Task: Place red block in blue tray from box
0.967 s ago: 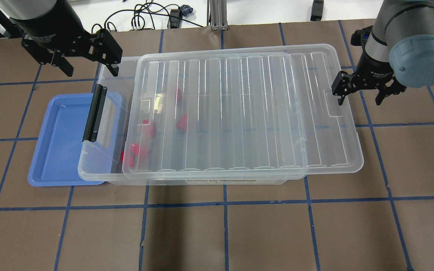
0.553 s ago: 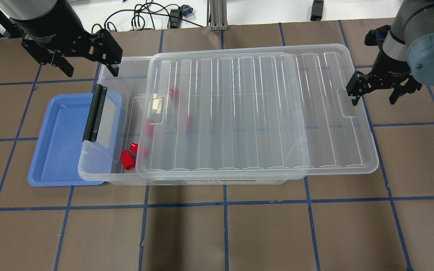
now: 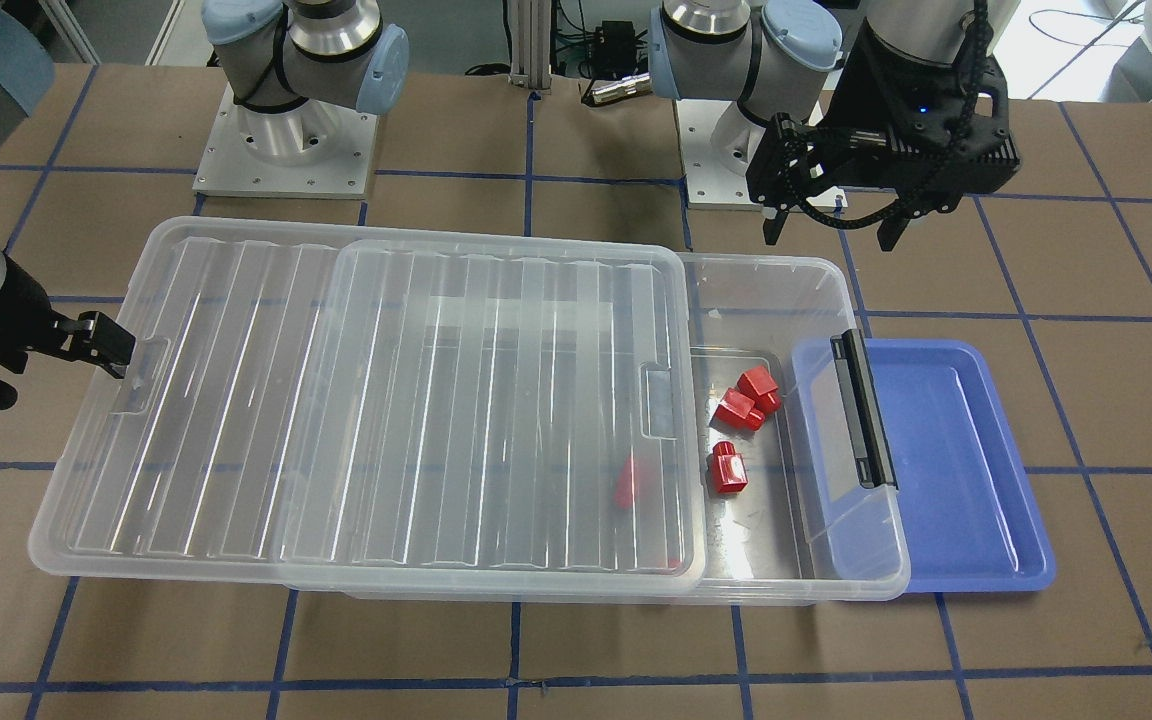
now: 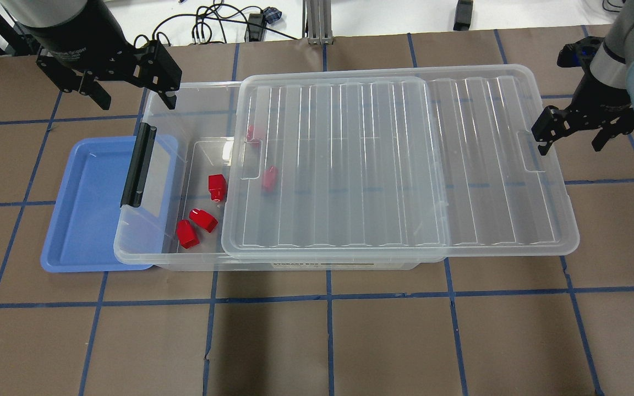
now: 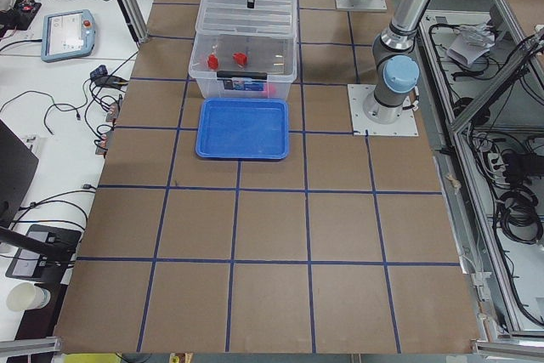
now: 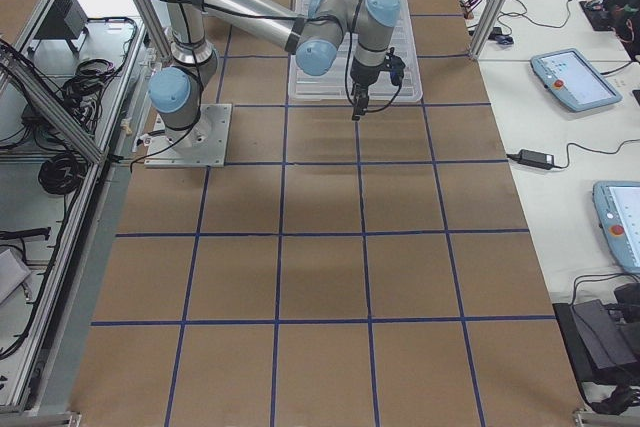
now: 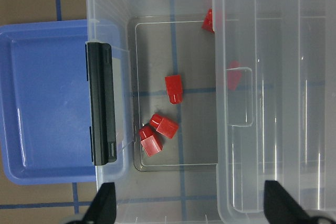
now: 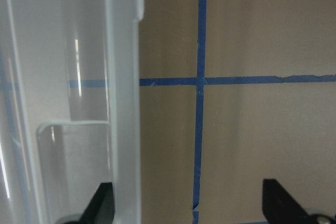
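The box lies across the table with its ribbed lid slid toward my right, which leaves its left end uncovered. Three red blocks lie uncovered there, and they also show in the left wrist view. Two more red blocks show through the lid. The blue tray sits partly under the box's latch end. My left gripper hangs open and empty above the box's far left corner. My right gripper is open, with one finger against the lid's right rim.
Brown table with a grid of blue tape lines. The lid overhangs the box's right end. Cables and a metal post lie beyond the far edge. Both arm bases stand on the robot's side.
My right gripper has moved right with the lid's rim, and the lid has slid right. Three red blocks that lay under the lid are now uncovered. My left gripper has barely moved.
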`<action>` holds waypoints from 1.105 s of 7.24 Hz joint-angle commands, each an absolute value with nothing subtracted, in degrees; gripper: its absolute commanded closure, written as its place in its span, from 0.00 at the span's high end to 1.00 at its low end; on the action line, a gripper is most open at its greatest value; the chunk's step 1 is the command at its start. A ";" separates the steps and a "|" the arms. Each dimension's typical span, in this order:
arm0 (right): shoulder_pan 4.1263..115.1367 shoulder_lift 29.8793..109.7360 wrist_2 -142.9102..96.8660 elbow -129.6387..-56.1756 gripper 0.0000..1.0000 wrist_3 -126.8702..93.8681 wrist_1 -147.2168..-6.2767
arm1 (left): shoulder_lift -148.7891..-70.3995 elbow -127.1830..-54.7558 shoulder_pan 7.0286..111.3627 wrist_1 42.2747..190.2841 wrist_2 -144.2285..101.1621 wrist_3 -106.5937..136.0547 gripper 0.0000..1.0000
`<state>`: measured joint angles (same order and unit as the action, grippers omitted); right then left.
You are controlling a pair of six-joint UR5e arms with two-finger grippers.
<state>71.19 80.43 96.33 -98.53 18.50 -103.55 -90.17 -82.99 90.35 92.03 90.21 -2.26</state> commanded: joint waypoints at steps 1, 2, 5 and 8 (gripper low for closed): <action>70.66 80.25 96.42 -98.70 1.00 19.86 -103.71 | -90.18 -83.14 90.35 91.85 90.09 -2.28 1.00; 70.23 80.33 96.42 -98.79 1.00 19.86 -103.54 | -90.52 -83.06 90.35 91.76 90.09 -2.11 1.00; 70.14 80.68 96.42 -98.53 1.00 19.86 -103.45 | -90.70 -83.14 90.35 91.76 90.17 -2.11 1.00; 70.22 81.21 96.24 -97.91 1.00 19.43 -102.74 | -90.96 -83.14 90.35 91.93 90.18 -2.55 1.00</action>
